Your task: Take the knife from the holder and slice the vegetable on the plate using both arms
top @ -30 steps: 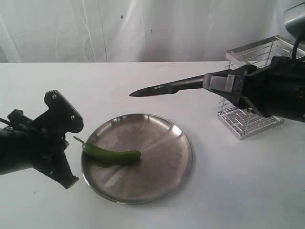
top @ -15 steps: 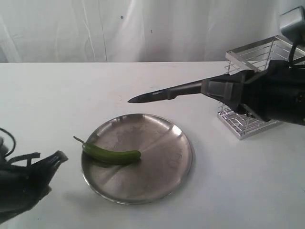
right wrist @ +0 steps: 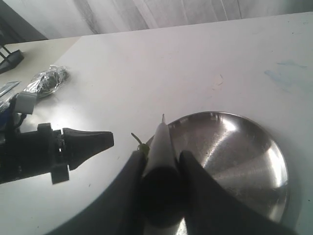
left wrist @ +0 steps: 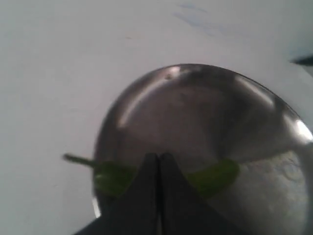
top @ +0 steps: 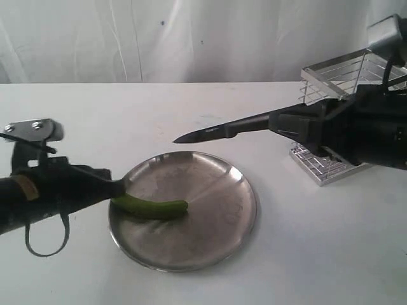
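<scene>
The plate (top: pixel 184 213) is lying on the white table (top: pixel 318 254), nearest the exterior camera. The vegetable (top: pixel 152 208) is resting inside the plate, toward the side where the left arm is working, with its stem poking out over the plate's rim. The left gripper (top: pixel 114 188) is sitting at that same rim with its tip just at the vegetable's stem end; in the left wrist view the left gripper (left wrist: pixel 158 169) is showing both fingers pressed together with nothing between them, in front of the vegetable (left wrist: pixel 215 175) and plate (left wrist: pixel 205 112). Above the far part of the plate, the knife (top: pixel 219 130) is pointing across it, blade free in the air, its handle clamped in the right gripper (top: pixel 299 124). Beyond the plate on the right arm's side, the holder (top: pixel 334 114) is standing upright behind that arm.
</scene>
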